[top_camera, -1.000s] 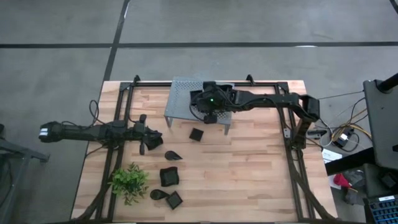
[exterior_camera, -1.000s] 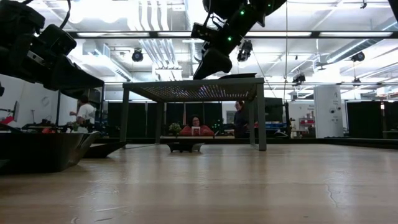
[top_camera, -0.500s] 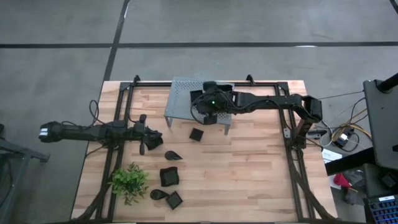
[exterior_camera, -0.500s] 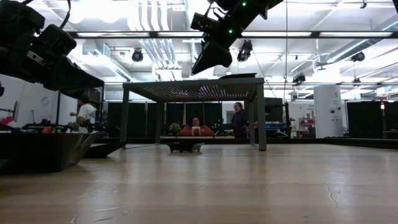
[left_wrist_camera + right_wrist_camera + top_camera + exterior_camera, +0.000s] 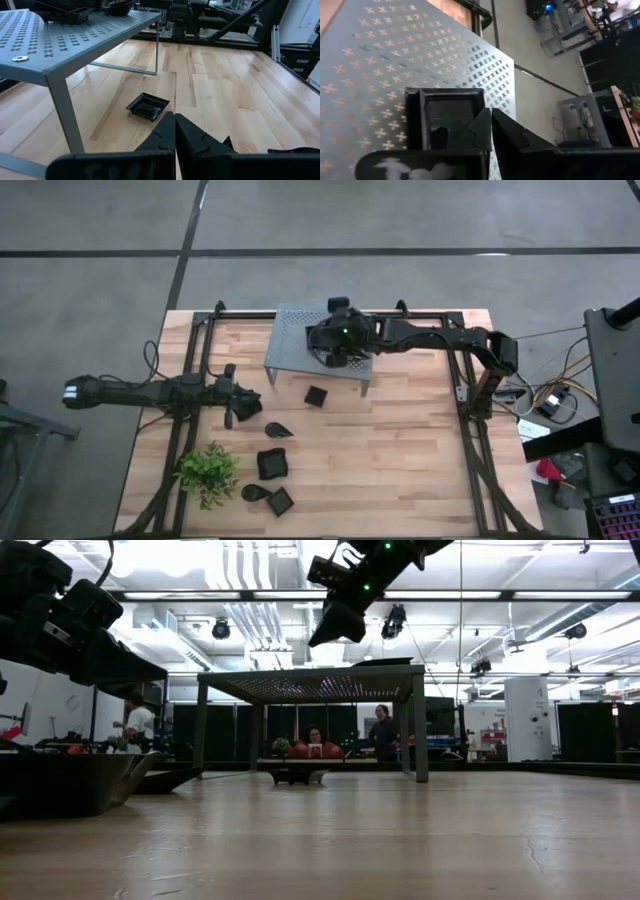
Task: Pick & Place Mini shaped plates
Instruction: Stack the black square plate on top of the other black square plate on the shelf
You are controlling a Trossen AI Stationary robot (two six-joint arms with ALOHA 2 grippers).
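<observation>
Plates beside plant; rack behind.

Straight down from overhead: whole wooden table, grey rack toward 12 o'clock. Level at tabletop height, facing across boards to the same rack and the room beyond. From the left wrist, close and low, looking toward rack and a square plate on the boards. From the right wrist, very near, down onto the rack top.
</observation>
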